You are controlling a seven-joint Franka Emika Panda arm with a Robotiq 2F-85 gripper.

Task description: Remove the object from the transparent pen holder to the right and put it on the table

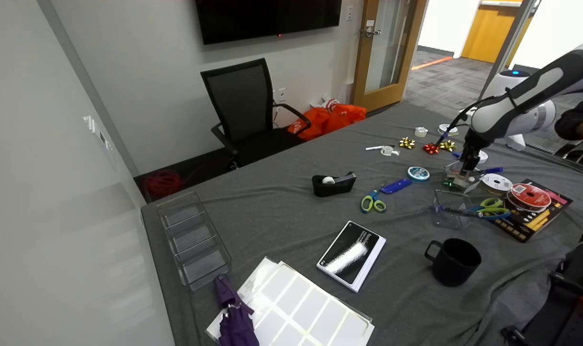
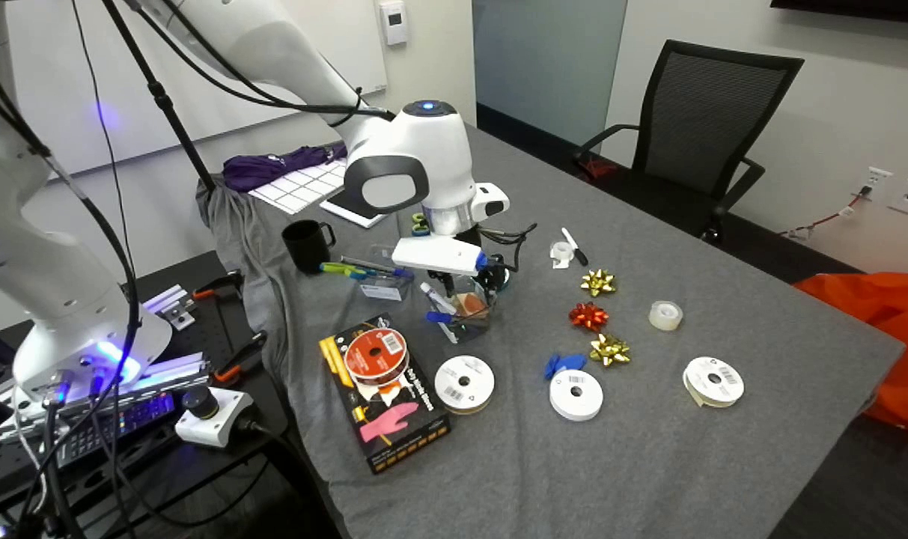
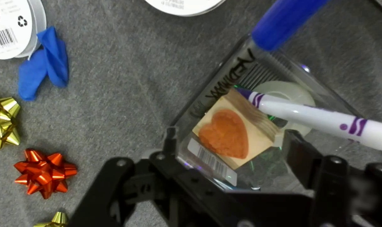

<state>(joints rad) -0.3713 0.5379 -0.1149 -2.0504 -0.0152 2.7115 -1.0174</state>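
Observation:
A transparent pen holder (image 1: 457, 182) stands on the dark grey cloth-covered table (image 1: 281, 216); it also shows in an exterior view (image 2: 474, 326) and the wrist view (image 3: 327, 88). In it are a wooden block (image 3: 231, 126) with an orange heart, a white and purple marker (image 3: 304, 113), a blue-capped marker (image 3: 285, 25) and a clear tape roll (image 3: 299, 91). Something green lies at the bottom. My gripper (image 3: 231, 142) is open, pointing down over the holder, one finger on each side of the block in the picture. I cannot tell whether it touches the block.
Beside it, a second transparent holder (image 1: 450, 218) contains green-handled scissors (image 1: 493, 209) and pens. A black mug (image 1: 453, 262), a black box (image 2: 405, 427) with a red ribbon spool (image 2: 376, 355), a white spool (image 2: 464, 380) and gift bows (image 2: 590, 316) are around.

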